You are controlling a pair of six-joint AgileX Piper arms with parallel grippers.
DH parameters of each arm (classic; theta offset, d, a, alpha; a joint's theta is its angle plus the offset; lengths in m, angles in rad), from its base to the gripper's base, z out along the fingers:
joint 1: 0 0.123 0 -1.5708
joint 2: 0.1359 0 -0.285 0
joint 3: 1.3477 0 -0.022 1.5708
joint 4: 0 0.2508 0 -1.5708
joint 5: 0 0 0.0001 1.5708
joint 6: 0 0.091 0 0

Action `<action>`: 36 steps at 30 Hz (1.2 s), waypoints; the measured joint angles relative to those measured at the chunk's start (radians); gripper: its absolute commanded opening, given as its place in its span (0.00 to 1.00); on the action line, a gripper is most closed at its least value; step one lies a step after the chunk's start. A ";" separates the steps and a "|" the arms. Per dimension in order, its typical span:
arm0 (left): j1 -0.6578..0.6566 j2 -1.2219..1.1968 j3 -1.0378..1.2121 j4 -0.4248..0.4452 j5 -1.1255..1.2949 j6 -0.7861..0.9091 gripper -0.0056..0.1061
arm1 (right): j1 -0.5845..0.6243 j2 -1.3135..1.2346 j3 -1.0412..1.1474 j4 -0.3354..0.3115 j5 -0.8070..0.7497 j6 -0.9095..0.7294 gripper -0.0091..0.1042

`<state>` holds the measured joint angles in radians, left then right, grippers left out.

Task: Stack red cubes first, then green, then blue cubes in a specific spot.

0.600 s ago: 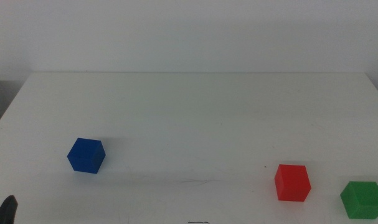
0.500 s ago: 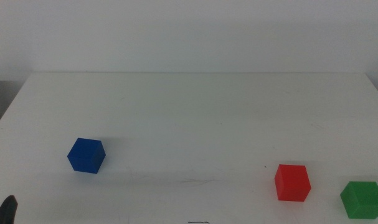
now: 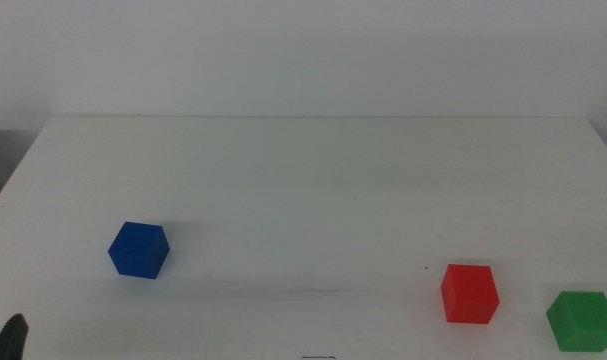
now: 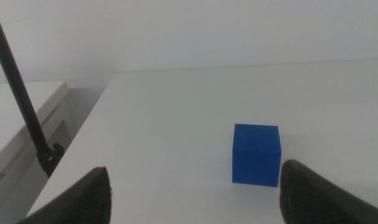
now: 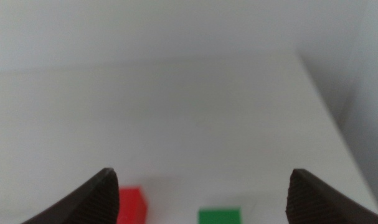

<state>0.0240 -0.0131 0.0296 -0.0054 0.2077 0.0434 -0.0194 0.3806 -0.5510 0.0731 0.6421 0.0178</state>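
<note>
The right gripper (image 5: 201, 198) hangs with jaws wide apart above the white tabletop (image 5: 176, 112); a small red cube (image 5: 131, 206) sits beside a small green cube (image 5: 220, 216).

Three plain cubes I see on my white table (image 3: 313, 180).
My view shows a deep blue cube (image 3: 139, 250), bright red cube (image 3: 470, 293), bright green cube (image 3: 583, 321); all unpatterned.

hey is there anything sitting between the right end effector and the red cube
Nothing visible does. In the right wrist view, the open right end effector looks over bare white table at the red cube; the green cube sits beside it, apart.
</note>
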 measured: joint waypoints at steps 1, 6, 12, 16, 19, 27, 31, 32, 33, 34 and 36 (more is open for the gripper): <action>0.000 0.000 0.000 0.000 0.000 0.000 0.87 | 0.000 0.032 -0.045 0.011 0.052 0.000 0.91; 0.000 0.000 0.000 0.000 0.000 0.000 0.87 | 0.000 0.176 -0.227 0.076 0.235 -0.025 0.91; 0.000 0.000 0.000 0.000 0.000 0.000 0.87 | 0.006 0.378 -0.393 0.101 0.416 0.003 0.91; 0.000 0.000 0.000 0.000 0.000 0.000 0.87 | 0.067 0.500 -0.466 0.067 0.496 0.071 0.91; 0.000 0.000 0.000 0.000 0.000 0.000 0.87 | 0.133 0.570 -0.500 0.000 0.526 0.148 0.91; 0.000 0.000 0.000 0.000 0.000 0.000 0.87 | 0.310 0.717 -0.524 -0.152 0.553 0.424 0.91; 0.000 0.000 0.000 0.000 0.000 0.000 0.87 | 0.384 0.799 -0.525 -0.152 0.548 0.457 0.91; 0.000 0.000 0.000 0.000 0.000 0.000 0.87 | 0.395 0.816 -0.526 -0.150 0.547 0.462 0.91; 0.000 0.000 0.000 0.000 0.000 0.000 0.87 | 0.408 0.840 -0.532 -0.149 0.548 0.472 0.91; 0.000 0.000 0.000 0.000 0.000 0.000 0.87 | 0.420 0.866 -0.542 -0.149 0.548 0.478 0.91; 0.000 0.000 0.000 0.000 0.000 0.000 0.87 | 0.441 0.915 -0.567 -0.149 0.548 0.483 0.91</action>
<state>0.0240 -0.0131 0.0296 -0.0054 0.2077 0.0434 0.4212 1.2953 -1.1177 -0.0760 1.1897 0.5006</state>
